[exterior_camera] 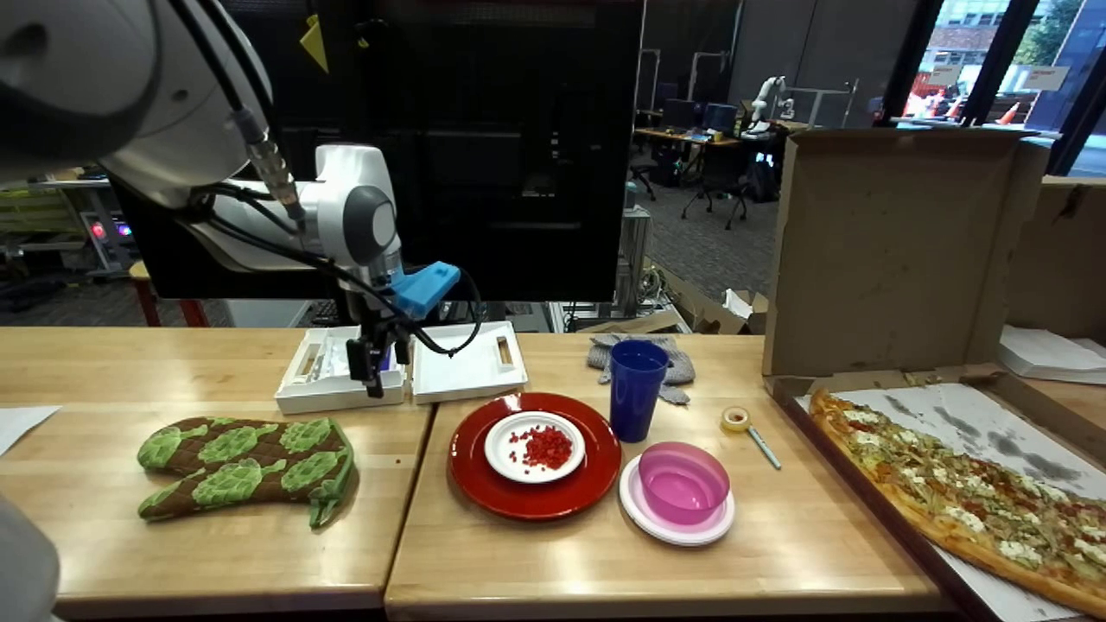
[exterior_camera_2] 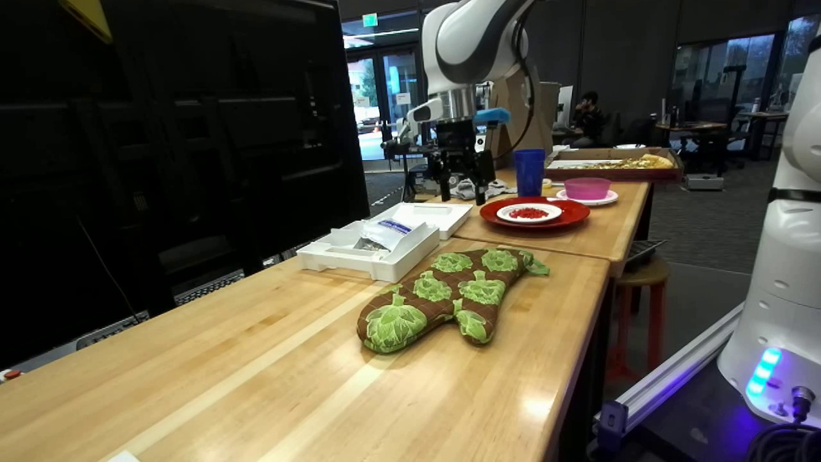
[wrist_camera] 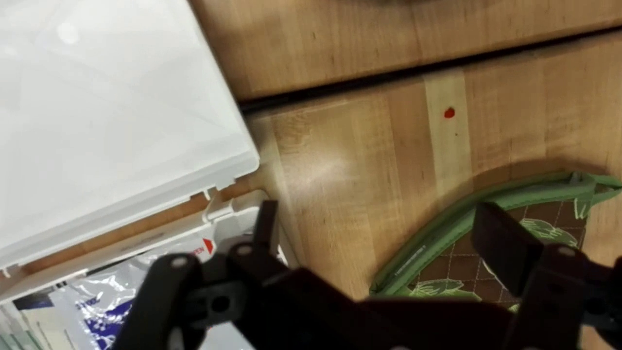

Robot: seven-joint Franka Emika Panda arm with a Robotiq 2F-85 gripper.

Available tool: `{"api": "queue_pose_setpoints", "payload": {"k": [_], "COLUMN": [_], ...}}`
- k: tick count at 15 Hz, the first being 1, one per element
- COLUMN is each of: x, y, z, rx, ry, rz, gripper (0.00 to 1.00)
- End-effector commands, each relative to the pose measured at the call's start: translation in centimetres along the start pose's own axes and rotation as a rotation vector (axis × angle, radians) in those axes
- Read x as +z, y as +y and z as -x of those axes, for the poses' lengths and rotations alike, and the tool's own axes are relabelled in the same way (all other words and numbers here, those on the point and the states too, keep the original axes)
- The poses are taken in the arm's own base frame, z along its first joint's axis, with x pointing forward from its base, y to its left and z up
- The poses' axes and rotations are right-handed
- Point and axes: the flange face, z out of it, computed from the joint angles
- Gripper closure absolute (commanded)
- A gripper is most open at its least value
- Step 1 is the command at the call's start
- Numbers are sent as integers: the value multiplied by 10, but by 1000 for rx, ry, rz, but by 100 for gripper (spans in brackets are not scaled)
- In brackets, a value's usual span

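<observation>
My gripper (wrist_camera: pixel 376 209) is open and empty, its black fingers wide apart above the table. It shows in both exterior views (exterior_camera: pixel 386 367) (exterior_camera_2: pixel 462 192). In the wrist view the left finger overlaps the corner of an open white case (wrist_camera: pixel 112 112), and the right finger overlaps a brown oven mitt (wrist_camera: pixel 447 272) with green leaf prints and green trim. No contact shows. The mitt lies flat on the table in both exterior views (exterior_camera: pixel 246 466) (exterior_camera_2: pixel 423 308). The case's tray holds a clear and blue packet (wrist_camera: pixel 112 311). A small red bit (wrist_camera: pixel 449 113) lies on the wood.
A red plate (exterior_camera: pixel 596 466) bears a white plate (exterior_camera: pixel 501 453) of red bits (exterior_camera: pixel 549 447). Nearby are a blue cup (exterior_camera: pixel 635 397), pink bowl (exterior_camera: pixel 683 484) on white plates, tape roll (exterior_camera: pixel 735 420), pen (exterior_camera: pixel 765 449) and grey cloth (exterior_camera: pixel 681 358). An open pizza box (exterior_camera: pixel 899 259) stands beyond.
</observation>
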Motion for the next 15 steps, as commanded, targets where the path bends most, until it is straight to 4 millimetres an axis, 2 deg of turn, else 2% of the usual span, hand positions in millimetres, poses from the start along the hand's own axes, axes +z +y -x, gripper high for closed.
{"api": "queue_pose_setpoints", "payload": {"k": [1, 7, 12, 15], "x": [9, 14, 15, 21], "y": [-2, -2, -4, -5], "z": [-11, -36, -64, -73], "rx": [-122, -225, -259, -273], "ry": [22, 12, -5, -23], "rz": [40, 52, 97, 122], "gripper": [0, 0, 0, 0]}}
